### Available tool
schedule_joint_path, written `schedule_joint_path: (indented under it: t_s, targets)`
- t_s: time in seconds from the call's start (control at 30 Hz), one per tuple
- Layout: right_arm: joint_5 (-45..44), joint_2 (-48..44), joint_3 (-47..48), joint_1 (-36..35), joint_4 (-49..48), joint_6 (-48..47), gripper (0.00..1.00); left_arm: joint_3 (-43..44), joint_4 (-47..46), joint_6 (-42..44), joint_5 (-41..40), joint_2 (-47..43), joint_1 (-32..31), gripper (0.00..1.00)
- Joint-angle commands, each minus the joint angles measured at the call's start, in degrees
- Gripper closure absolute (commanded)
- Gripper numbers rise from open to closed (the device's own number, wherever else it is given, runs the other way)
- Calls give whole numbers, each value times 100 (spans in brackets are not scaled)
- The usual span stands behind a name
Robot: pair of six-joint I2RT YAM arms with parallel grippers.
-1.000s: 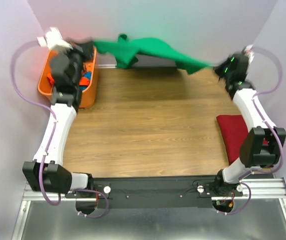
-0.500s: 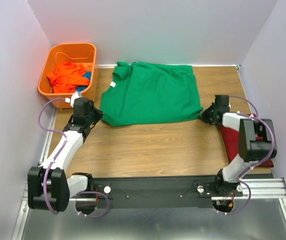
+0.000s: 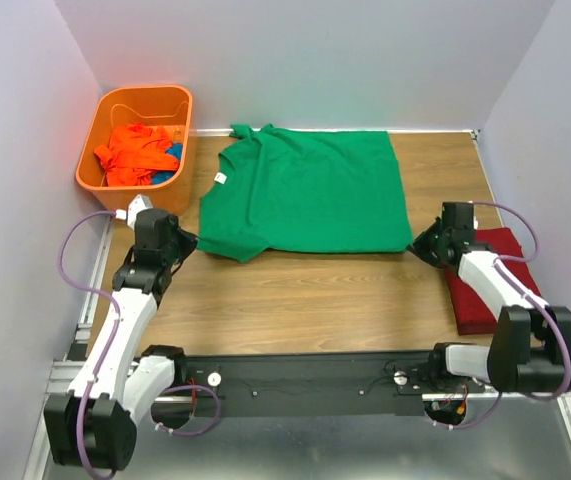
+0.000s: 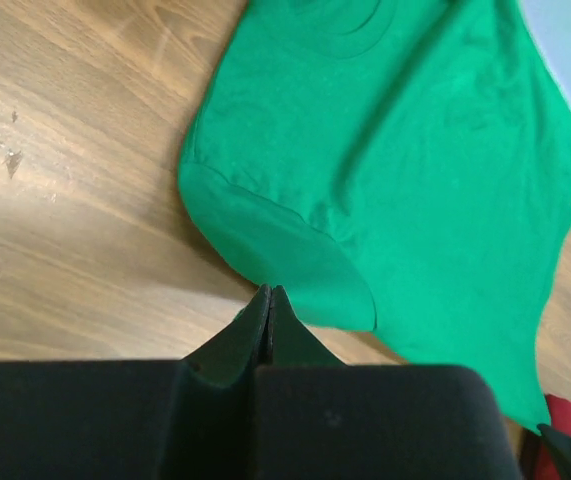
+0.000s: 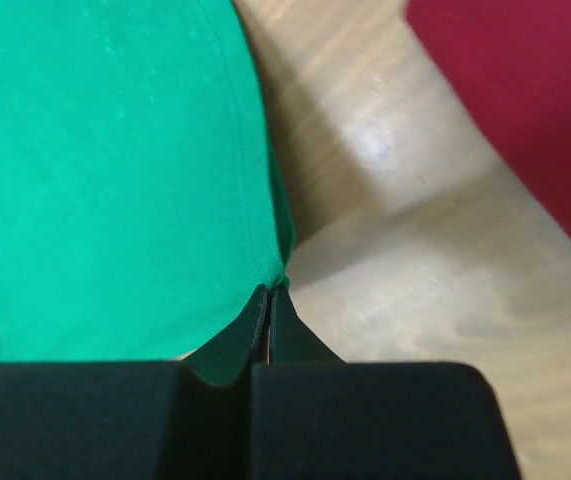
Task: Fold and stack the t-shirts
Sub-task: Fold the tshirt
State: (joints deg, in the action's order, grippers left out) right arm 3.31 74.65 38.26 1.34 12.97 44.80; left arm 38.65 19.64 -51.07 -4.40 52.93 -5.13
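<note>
The top camera looked down from above the near edge, taking in the whole counter (image 3: 295, 290). My wrist cameras sat low and close (one by each side edge), both facing the green t-shirt (image 3: 305, 195), shared by all three views.

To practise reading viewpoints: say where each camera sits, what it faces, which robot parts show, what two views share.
Top external: above and behind the bases, looking down on the table; left arm and right arm show.
Left wrist: on that wrist, facing a green t-shirt sleeve past its shut fingers.
Right wrist: likewise, facing the shirt's corner past shut fingers.
Shared: both wrist views catch the dark red t-shirt.
</note>
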Motion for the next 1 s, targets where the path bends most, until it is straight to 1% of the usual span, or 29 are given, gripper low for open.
schedule_joint_path:
  t_s: [0.0, 0.3, 0.4, 0.47, 0.57, 0.6, 0.63, 0.7, 0.73, 0.77, 0.8, 0.87, 0.9, 0.97]
  targets:
    - [-629, -625, 32, 33, 1013, -190, 99, -191, 575, -105, -96, -589, -41, 100]
    - [-779, -1198, 76, 33, 1752, -313, 99, -209, 1209, -193, -61, -1609, -85, 100]
    - [-981, -1488, 67, 33, 2024, -392, 99, -262, 1367, -202, -8, -2030, -94, 100]
    - [-1034, -1629, 76, 33, 2104, -436, 99, -332, 1393, -193, 71, -2128, -103, 100]
    - [-1052, -1735, 138, 33, 2148, -463, 99, -437, 1175, -97, 316, -2111, -120, 100]
    - [-1061, -1691, 155, 33, 2139, -454, 99, -481, 991, 17, 413, -2050, -129, 100]
    - [-1069, -1595, 242, 33, 2105, -419, 98, -464, 780, 105, 588, -1797, -138, 100]
    - [-1026, -1367, 357, 33, 1991, -445, 99, -412, 464, 289, 669, -1454, -182, 100]
    - [-965, -1035, 505, 24, 1816, -506, 99, -272, 210, 412, 652, -1060, -208, 100]
    - [-903, -866, 568, 32, 1718, -559, 99, -175, 103, 492, 634, -848, -217, 100]
    - [-842, -673, 664, 33, 1613, -603, 99, -87, -168, 562, 616, -436, -226, 100]
    - [-701, -163, 937, 24, 1384, -674, 99, 317, -372, 781, 564, 5, -217, 100]
    - [-665, -31, 1007, 24, 1192, -674, 99, 605, -538, 844, 563, 425, -234, 100]
    - [-648, 426, 1253, 24, 1007, -674, 99, 888, -688, 905, 572, 1023, -252, 100]
